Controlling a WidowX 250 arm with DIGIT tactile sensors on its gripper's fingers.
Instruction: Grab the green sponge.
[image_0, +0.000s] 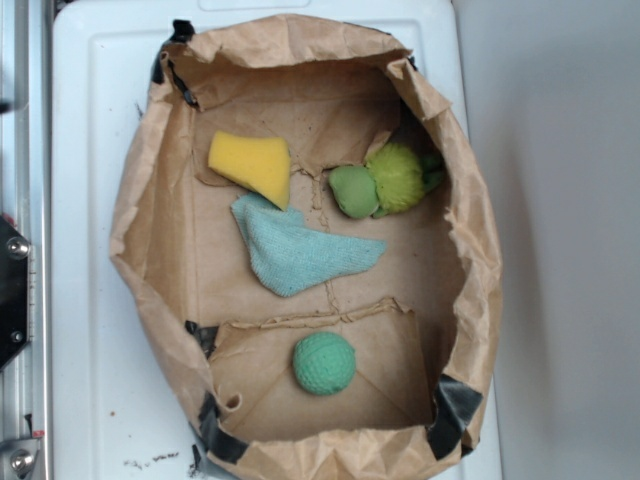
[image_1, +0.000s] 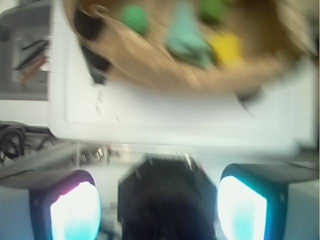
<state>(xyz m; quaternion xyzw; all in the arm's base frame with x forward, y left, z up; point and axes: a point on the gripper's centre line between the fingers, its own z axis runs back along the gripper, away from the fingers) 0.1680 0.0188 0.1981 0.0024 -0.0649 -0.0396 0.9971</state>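
Note:
The green sponge (image_0: 353, 190) is a smooth pale-green lump lying against a fuzzy lime-green puff (image_0: 400, 177) at the back right of the brown paper tray (image_0: 150, 260). In the blurred wrist view it is only a green smear (image_1: 212, 9) at the top edge. My gripper (image_1: 159, 197) does not appear in the exterior view. In the wrist view its two fingers (image_1: 75, 210) stand wide apart and open with nothing between them, well short of the tray and outside its wall.
Also in the tray are a yellow sponge wedge (image_0: 255, 165), a teal cloth (image_0: 295, 250) and a green knitted ball (image_0: 323, 363). The tray rests on a white board (image_0: 90, 330). A metal rail (image_0: 20, 250) runs along the left.

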